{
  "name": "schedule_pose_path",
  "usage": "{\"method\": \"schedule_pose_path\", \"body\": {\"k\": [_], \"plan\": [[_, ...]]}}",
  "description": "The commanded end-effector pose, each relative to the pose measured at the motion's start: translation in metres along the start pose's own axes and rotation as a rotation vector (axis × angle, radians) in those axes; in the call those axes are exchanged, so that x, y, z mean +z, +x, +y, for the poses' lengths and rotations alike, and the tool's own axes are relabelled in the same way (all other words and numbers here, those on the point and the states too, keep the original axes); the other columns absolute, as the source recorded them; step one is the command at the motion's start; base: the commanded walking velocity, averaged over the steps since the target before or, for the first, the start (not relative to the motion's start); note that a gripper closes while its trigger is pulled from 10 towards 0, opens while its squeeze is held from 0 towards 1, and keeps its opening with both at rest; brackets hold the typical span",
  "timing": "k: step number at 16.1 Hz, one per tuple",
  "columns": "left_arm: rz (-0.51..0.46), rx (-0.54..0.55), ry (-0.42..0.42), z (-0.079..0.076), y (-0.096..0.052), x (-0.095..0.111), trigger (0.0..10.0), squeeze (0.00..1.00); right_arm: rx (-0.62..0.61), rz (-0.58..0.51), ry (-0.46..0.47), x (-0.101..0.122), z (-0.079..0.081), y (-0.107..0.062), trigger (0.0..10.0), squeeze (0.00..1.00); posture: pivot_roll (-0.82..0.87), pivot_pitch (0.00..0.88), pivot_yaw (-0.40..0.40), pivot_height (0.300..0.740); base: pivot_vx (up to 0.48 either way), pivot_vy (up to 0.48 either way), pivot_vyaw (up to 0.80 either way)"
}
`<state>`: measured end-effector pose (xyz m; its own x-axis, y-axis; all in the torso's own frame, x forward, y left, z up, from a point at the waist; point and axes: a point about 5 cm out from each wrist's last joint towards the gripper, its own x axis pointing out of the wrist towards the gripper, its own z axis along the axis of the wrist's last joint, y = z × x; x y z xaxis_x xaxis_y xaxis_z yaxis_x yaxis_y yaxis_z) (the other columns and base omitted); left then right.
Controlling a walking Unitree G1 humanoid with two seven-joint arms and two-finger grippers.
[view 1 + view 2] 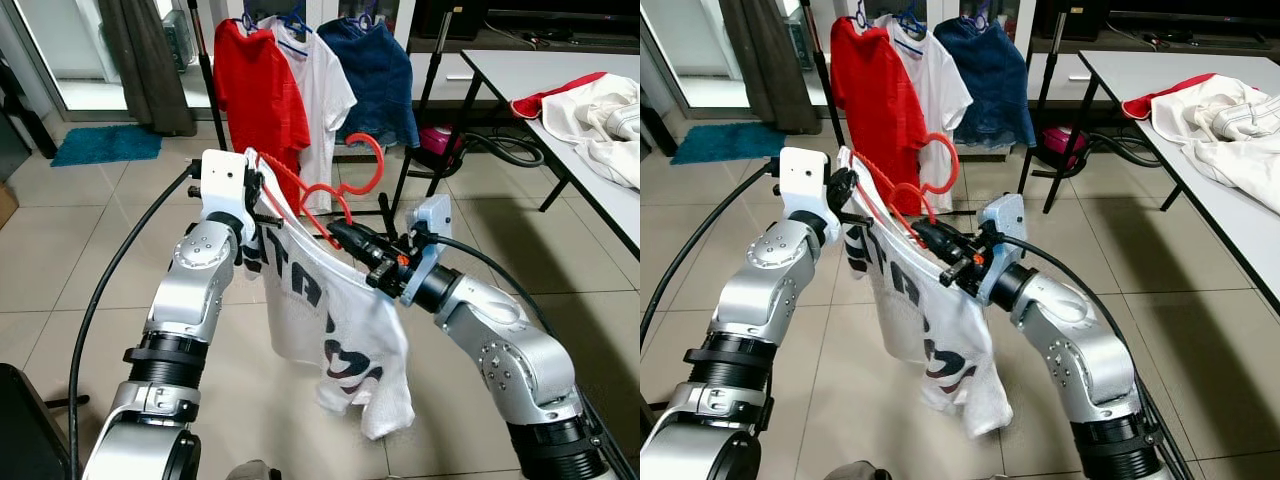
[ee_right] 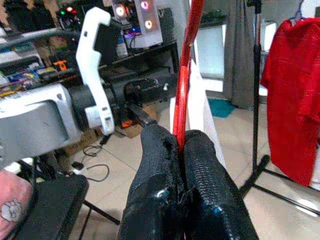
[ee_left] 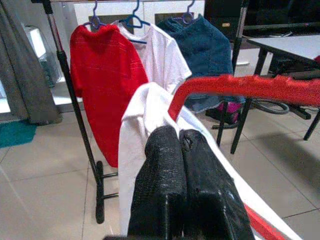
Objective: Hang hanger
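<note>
Left hand (image 1: 262,208): your fingers are closed on 1 end of the red hanger (image 1: 335,190), through the white shirt (image 1: 330,330).
Right hand (image 1: 335,232): clamped on the hanger's other arm.
Hanger: held between both hands, hook up, well short of the rack (image 3: 65,75).
Done: shirt is on the hanger.
Left: carry it to the rack, beside the 3 hung garments, and hook it on.

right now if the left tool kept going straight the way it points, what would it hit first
Likely the red t-shirt hanging on the clothes rack. The left tool, shut on the white shirt and red hanger, aims about there, though depth is unclear.
</note>
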<state>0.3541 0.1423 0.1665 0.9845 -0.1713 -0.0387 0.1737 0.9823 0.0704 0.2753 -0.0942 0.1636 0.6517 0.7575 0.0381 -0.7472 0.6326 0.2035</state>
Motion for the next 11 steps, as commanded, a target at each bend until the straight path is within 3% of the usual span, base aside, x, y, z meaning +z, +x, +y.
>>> {"method": "schedule_pose_path", "body": {"k": [1,7,8,11], "plan": [[-0.008,-0.001,0.012,0.002,0.001,0.002,0.0,0.0,-0.004,-0.012,-0.019,0.006,-0.002,0.001,10.0,0.0,-0.11,0.0,-0.001,0.74,0.0,0.0,0.0],[-0.1,0.003,0.005,0.009,-0.002,0.017,0.0,0.0,-0.026,0.021,-0.054,0.004,-0.007,0.0,10.0,0.0,-0.11,0.0,-0.002,0.74,0.0,0.0,0.0],[-0.17,-0.017,0.011,0.007,-0.002,0.028,0.0,0.0,-0.023,0.053,-0.074,0.0,-0.009,-0.002,10.0,0.0,-0.11,0.0,-0.001,0.74,0.0,0.0,0.0],[-0.197,-0.05,0.034,0.007,0.002,0.037,0.0,0.0,0.032,0.157,-0.153,-0.014,-0.004,-0.003,10.0,0.0,-0.1,0.0,-0.003,0.74,0.0,0.0,0.0]]}}
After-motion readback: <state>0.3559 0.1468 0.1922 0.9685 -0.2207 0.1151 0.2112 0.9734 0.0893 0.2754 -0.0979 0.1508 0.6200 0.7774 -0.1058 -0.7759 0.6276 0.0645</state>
